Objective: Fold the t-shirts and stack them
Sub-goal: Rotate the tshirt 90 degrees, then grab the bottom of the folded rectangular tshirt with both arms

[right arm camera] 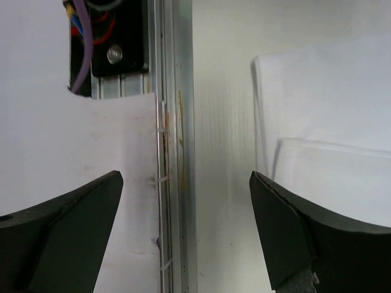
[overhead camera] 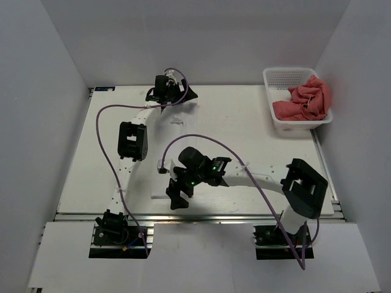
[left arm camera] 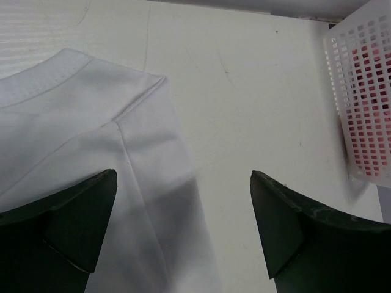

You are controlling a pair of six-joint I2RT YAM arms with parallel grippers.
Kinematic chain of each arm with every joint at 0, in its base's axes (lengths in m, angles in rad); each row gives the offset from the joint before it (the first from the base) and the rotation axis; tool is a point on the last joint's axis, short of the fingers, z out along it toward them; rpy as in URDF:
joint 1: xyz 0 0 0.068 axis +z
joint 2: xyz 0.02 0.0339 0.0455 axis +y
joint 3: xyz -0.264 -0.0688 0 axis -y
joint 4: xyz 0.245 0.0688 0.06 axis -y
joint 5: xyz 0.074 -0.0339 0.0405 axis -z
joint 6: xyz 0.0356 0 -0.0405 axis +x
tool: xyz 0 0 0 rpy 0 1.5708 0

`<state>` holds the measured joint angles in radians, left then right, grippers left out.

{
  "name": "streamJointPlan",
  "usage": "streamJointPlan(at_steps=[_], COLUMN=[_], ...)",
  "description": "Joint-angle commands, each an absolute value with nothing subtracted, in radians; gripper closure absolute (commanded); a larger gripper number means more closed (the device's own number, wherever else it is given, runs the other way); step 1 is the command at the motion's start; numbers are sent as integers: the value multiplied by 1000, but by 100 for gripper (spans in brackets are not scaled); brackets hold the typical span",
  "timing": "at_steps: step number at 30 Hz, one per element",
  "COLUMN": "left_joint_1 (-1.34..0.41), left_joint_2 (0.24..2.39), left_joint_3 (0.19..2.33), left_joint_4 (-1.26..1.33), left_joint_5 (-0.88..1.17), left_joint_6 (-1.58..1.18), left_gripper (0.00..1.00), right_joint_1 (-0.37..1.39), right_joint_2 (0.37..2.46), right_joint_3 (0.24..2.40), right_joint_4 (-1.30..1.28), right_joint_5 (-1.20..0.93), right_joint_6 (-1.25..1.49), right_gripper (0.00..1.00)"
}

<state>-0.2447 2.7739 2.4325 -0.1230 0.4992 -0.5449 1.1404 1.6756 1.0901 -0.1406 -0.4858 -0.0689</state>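
Observation:
A white t-shirt (overhead camera: 178, 122) lies flat on the white table and is hard to make out from above. In the left wrist view its collar and shoulder (left arm camera: 91, 122) show. My left gripper (overhead camera: 171, 97) is open just above that shoulder edge, one jaw over the cloth and one over bare table (left arm camera: 183, 183). In the right wrist view a layered, folded corner of the shirt (right arm camera: 330, 122) lies near the table's front edge. My right gripper (overhead camera: 177, 194) is open and empty beside that corner, straddling the front rail (right arm camera: 186, 183). A pink t-shirt (overhead camera: 308, 101) is bunched in a basket.
The white mesh basket (overhead camera: 278, 79) stands at the back right, and it also shows in the left wrist view (left arm camera: 360, 91). The metal front rail (right arm camera: 180, 152) and the left arm's base mount (right arm camera: 104, 43) show in the right wrist view. Walls close the left, back and right sides.

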Motion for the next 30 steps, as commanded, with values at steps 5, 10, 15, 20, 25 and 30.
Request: streamJointPlan(at_steps=[5,10,15,20,25,30], left_joint_1=[-239,-250,-250,-250,-250,-259], left_joint_2=[2260,1789,1337,1085,968,963], left_joint_3=[2275,1868,1108,708,539,422], left_joint_4=[-342,-549,-459,-566,-635,-600], left_joint_5=[397,192,78,127,138,175], left_joint_6=[-394,-319,-448,-561,-644,-653], left_gripper=[0,0,0,0,6,27], right_joint_1=[1137,1137,1138,1137,1137,1137], right_joint_2=[1510,1460,1456,1491,1529,1566], right_joint_3=[1023,940,885,861,841,821], right_joint_4=[-132,-138,-94,-74,-26,14], right_joint_5=[-315,-186,-117,-46,-29,-14], right_joint_6=[-80,-106,-37,60,161,241], right_gripper=[10,10,10,12,17,25])
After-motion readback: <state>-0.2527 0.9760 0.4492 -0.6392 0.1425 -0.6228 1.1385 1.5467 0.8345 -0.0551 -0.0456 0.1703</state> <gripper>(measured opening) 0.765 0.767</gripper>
